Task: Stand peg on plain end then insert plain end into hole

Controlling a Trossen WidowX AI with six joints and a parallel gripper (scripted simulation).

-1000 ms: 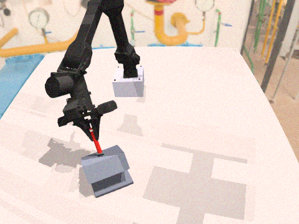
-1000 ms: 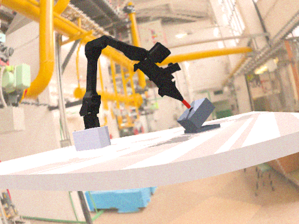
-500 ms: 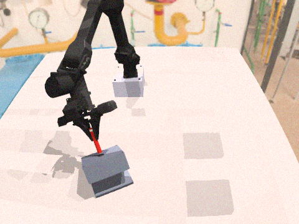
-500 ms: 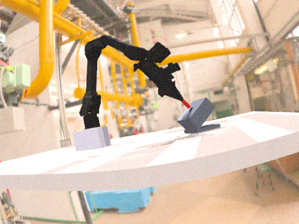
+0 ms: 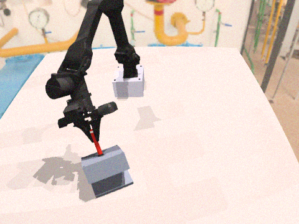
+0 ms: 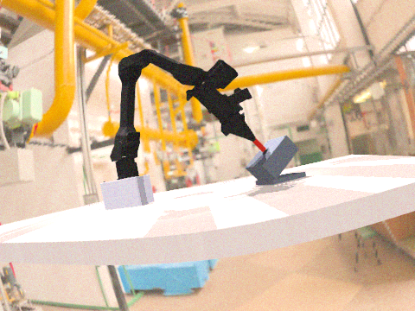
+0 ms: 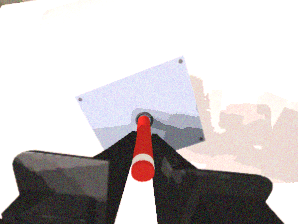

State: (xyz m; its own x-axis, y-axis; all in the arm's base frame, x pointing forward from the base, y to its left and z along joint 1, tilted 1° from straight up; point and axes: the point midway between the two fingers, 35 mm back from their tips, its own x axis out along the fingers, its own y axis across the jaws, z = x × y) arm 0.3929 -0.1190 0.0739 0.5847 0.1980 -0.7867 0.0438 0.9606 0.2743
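From the top, the black, angular claw (image 5: 95, 140) (image 6: 254, 139) (image 7: 143, 137) grips a smooth red peg (image 5: 97, 145) (image 6: 259, 145) (image 7: 144, 145), its lower end at the sloped block (image 5: 107, 166) (image 6: 277, 160) (image 7: 135, 85), set in from the edges of the pale counter (image 5: 187, 155) (image 6: 242, 231) (image 7: 240, 40). Small pale lettering on the arm (image 5: 88, 34) (image 6: 128, 99) is too blurred to read.

In the exterior view, the peg tilts into the grey block's face, above a thin, flat base (image 6: 296, 176).

At the wrist, the white-banded end points up; the plain end enters a round, dark-rimmed hole (image 7: 144, 114).
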